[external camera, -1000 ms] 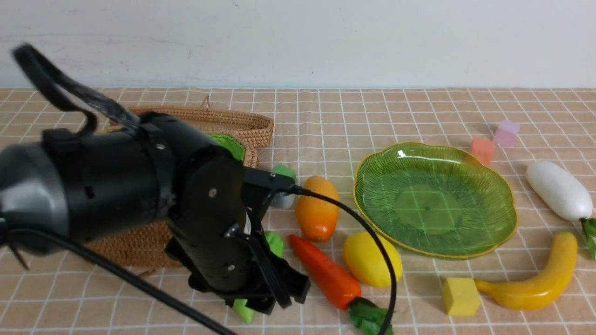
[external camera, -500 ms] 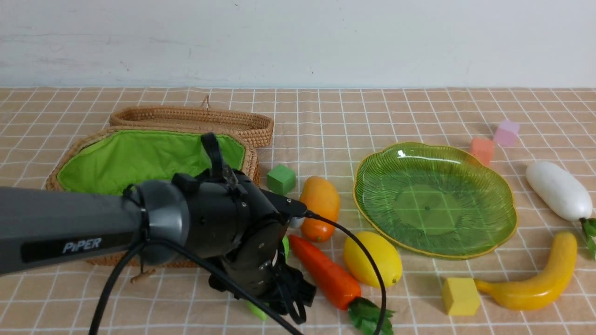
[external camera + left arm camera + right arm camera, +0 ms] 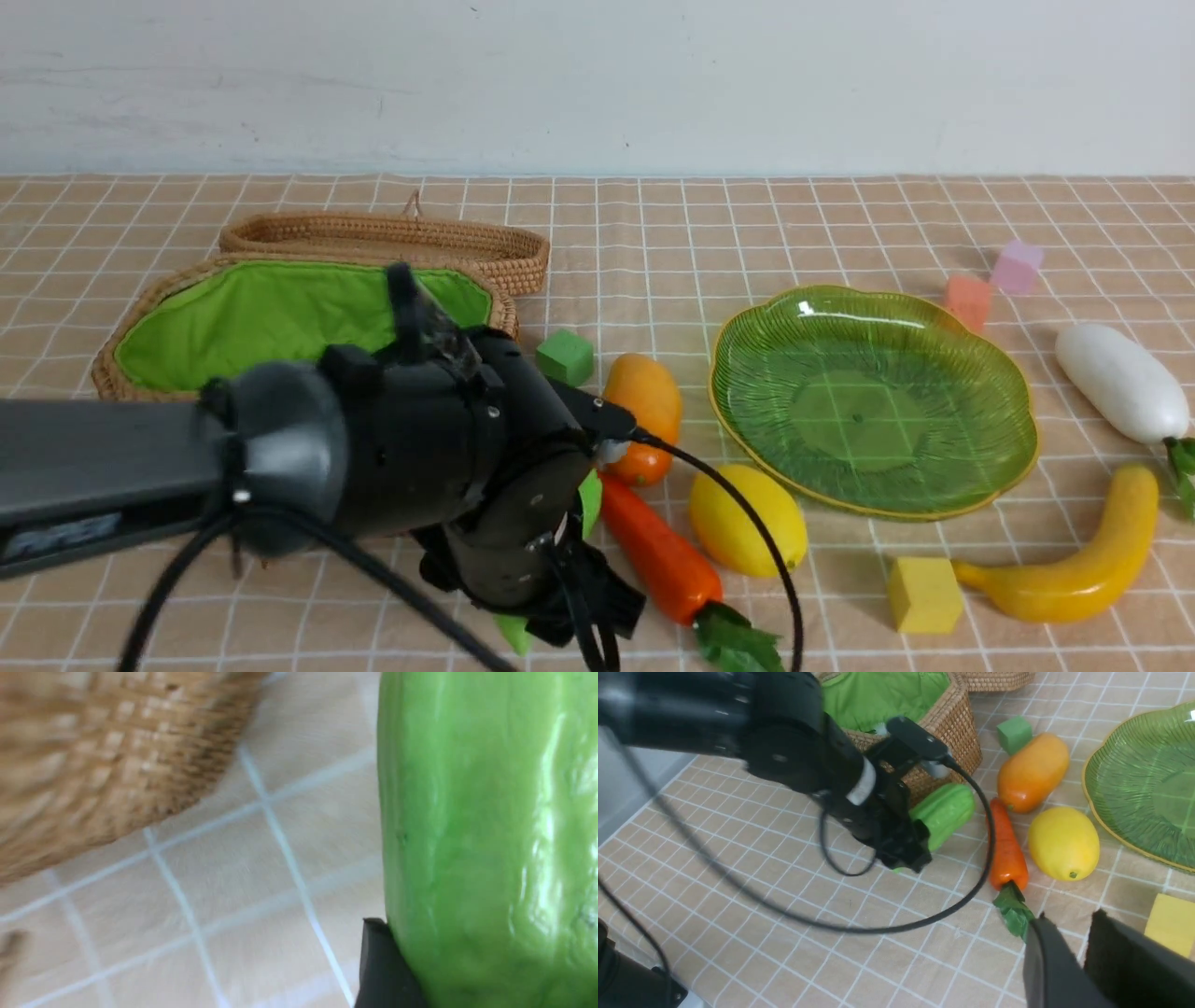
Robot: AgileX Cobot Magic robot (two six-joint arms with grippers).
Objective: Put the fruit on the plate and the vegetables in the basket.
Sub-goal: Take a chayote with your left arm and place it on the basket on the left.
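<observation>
Lowered since 1 second ago, the left end effector straddles the gourd on the counter beside the basket, pinch unclear; 0 of 3 fruits are on the plate.

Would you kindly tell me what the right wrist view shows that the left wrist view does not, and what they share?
Only the right wrist view: the left gripper straddling the gourd, plus the carrot, lemon, mango, green cube, the plate and the green lining of the basket. Only the left wrist view: a close-up of one black finger touching the gourd's glossy skin. Both: the gourd, the basket's wicker wall and the checked cloth.
</observation>
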